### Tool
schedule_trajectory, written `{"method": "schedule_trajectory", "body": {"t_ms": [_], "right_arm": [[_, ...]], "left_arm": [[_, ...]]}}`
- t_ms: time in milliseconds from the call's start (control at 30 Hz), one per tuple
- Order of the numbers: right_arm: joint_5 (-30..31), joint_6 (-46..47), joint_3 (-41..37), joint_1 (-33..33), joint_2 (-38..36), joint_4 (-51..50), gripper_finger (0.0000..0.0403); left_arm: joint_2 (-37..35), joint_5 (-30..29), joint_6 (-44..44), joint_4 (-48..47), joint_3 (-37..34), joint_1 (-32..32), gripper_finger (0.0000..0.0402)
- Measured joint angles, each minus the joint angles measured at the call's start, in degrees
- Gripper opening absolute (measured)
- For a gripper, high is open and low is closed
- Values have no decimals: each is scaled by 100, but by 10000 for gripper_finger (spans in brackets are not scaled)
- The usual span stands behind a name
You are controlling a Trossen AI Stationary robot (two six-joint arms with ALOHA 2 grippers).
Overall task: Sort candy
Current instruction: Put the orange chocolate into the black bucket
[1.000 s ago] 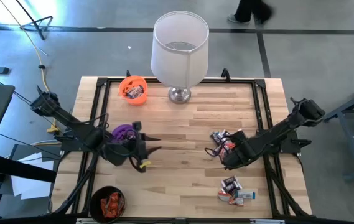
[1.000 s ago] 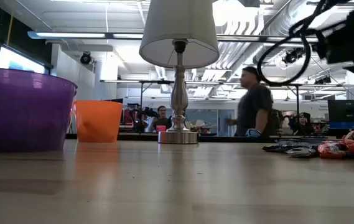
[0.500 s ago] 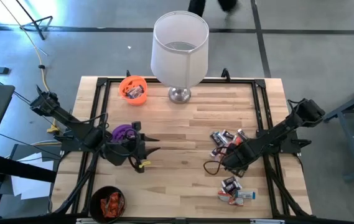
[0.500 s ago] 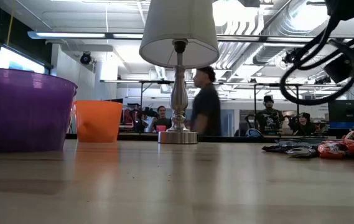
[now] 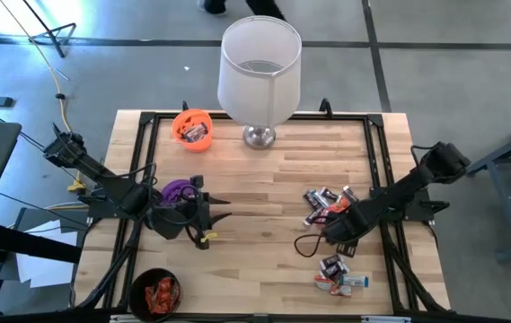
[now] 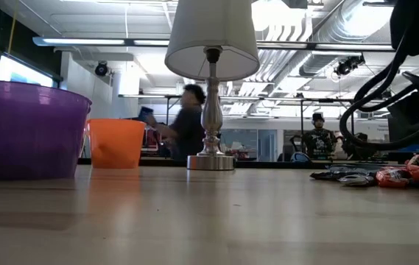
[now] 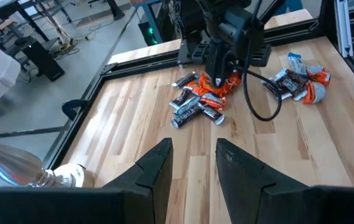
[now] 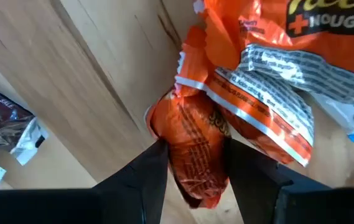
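On the wooden desk (image 5: 264, 179) the right hand (image 5: 334, 229) is down at the near edge of a heap of candy (image 5: 325, 202) on the right half of the desk, and the right wrist view shows its two dark fingers (image 8: 149, 177) set on either side of one orange-wrapped sweet (image 8: 192, 149), which fills the gap between them; the fingers stand fairly wide, though whether the sweet is off the desk cannot be told. Just beside that sweet lie more orange wrappers, touching or overlapping, and a dark brown one lies apart from them. A second, smaller group of sweets (image 5: 338, 274) lies nearer the front edge of the desk, apart from the first heap, with orange, dark and white-blue wrappers mixed. The left hand (image 5: 215, 213) waits above the left half of the desk, its fingers (image 7: 158, 171) parted with bare wood showing between them and nothing held. An orange cup (image 5: 192, 126) with a few sweets inside stands near the back left, just beside a lamp (image 5: 259, 67) with a white shade. A purple cup (image 5: 179, 190) sits under the left arm, and a black cup (image 5: 154, 292) holding orange-red sweets is at the front left corner. In the low view a person (image 6: 187, 125) shows in the room behind the desk.
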Motion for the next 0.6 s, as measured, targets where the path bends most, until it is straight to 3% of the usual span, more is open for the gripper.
{"method": "schedule_trajectory", "body": {"t_ms": [100, 267, 400, 600], "right_arm": [[28, 180, -113, -2, -6, 135, 154], [6, 1299, -129, -50, 2, 148, 140], [-84, 1930, -140, -72, 4, 223, 97], [-173, 2128, -63, -72, 14, 294, 13]], "left_arm": [[3, 0, 3, 2, 0, -37, 110], [3, 0, 6, 0, 0, -40, 110], [3, 0, 9, 0, 0, -40, 110], [4, 97, 7, -1, 1, -40, 110]]}}
